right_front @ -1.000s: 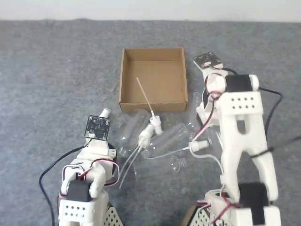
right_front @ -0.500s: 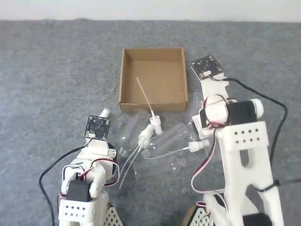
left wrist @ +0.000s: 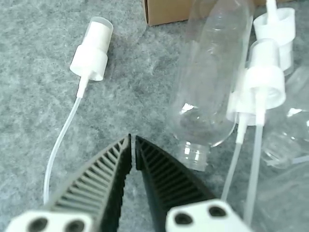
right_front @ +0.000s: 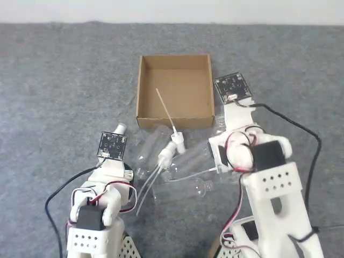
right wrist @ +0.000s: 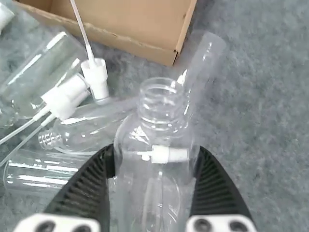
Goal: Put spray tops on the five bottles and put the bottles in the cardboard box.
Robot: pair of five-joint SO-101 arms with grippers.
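Right claw (right wrist: 155, 153) clamped on a clear bottle (right wrist: 161, 113), one ribbed jaw pressed against each side of the body. The open threaded neck points away from the wrist, toward the box. A white spray top (right wrist: 166, 154) shows across that body, right between the jaws; whether it sits behind the plastic or inside it cannot be told. Just past the neck lies a second bottle (right wrist: 205, 58), tucked beside the near right corner of the cardboard box (right_front: 141, 91). The box is open and sits on the grey surface (right_front: 64, 80), midway along the far edge.

In front of the box's near wall there's an upright spray top (right_front: 178, 141), its dip tube slanting over the wall into the box. Touching it are two tilted spray tops (right_front: 165, 156), with tubes trailing toward the near edge. Around them, in the middle of the surface between the two arms, lies a heap of clear bottles (right_front: 193, 156), all uncapped.

Over to the left claw (left wrist: 133, 143): jaws all but closed, only a sliver between the tips, nothing in it, hanging over bare grey. Just beyond it on one side lies a loose spray top (left wrist: 91, 48), its dip tube curving back alongside the claw. On the other side is the nearest bottle (left wrist: 207, 82) of the heap, on its side, open neck toward the claw.
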